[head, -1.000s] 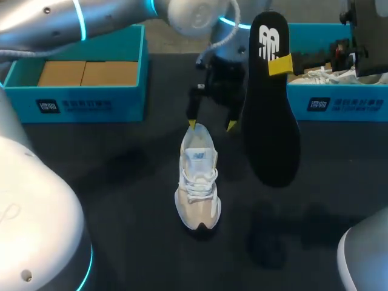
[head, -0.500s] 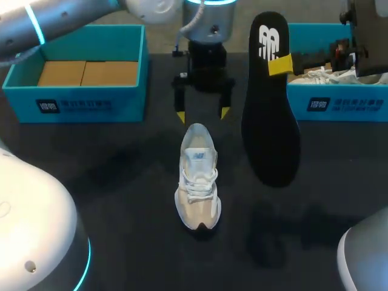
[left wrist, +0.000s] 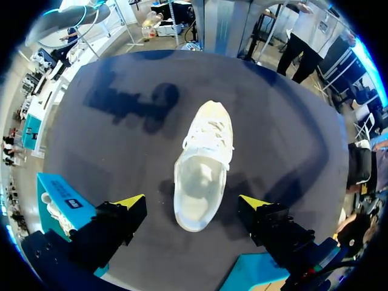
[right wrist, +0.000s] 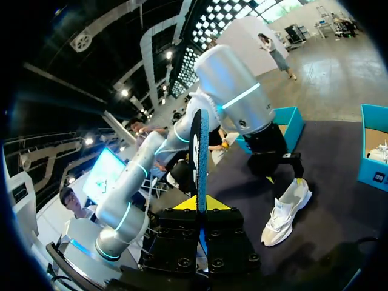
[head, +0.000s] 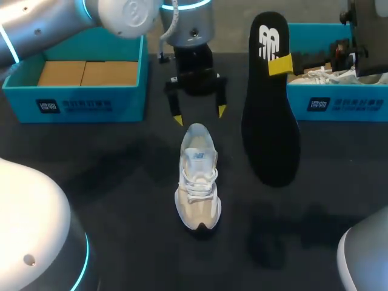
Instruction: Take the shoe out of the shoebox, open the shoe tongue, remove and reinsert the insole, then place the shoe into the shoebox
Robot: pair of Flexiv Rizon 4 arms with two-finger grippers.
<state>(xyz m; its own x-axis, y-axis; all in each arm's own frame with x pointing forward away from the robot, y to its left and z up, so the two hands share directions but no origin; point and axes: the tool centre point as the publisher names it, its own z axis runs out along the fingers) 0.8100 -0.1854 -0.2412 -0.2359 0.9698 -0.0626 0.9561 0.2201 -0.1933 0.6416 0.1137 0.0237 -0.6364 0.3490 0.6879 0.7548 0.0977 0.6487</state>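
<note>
The white and beige lace-up sneaker (head: 197, 176) stands upright on its sole near the middle of the black table surface (head: 121, 182). It is outside both shoeboxes. Its toe points toward the near edge and its heel toward the far edge. In the left wrist view the sneaker (left wrist: 203, 167) shows its open collar, and the inside looks pale.

The black foam insole (head: 270, 109) is out of the sneaker. It hangs lengthwise above the table, to the right of the sneaker and apart from it, with its narrow end uppermost. The right gripper (head: 280, 63) clamps the insole near that upper end, and one yellow tip lies across its face. In the right wrist view the insole (right wrist: 199, 157) stands edge-on between the two yellow tips of the right gripper (right wrist: 200, 203), both of which press on it.

The left gripper (head: 199, 115) hangs just beyond the sneaker's heel. Its fingers are spread wide and point down. In the left wrist view the left gripper (left wrist: 193, 203) has one yellow tip on each side of the heel, and neither touches the sneaker.

A teal cardboard shoebox (head: 79, 97) with a brown cardboard liner sits at the far left of the table. A second teal cardboard shoebox (head: 339, 100) sits at the far right and holds white contents (head: 327, 76); what they are cannot be told.
</note>
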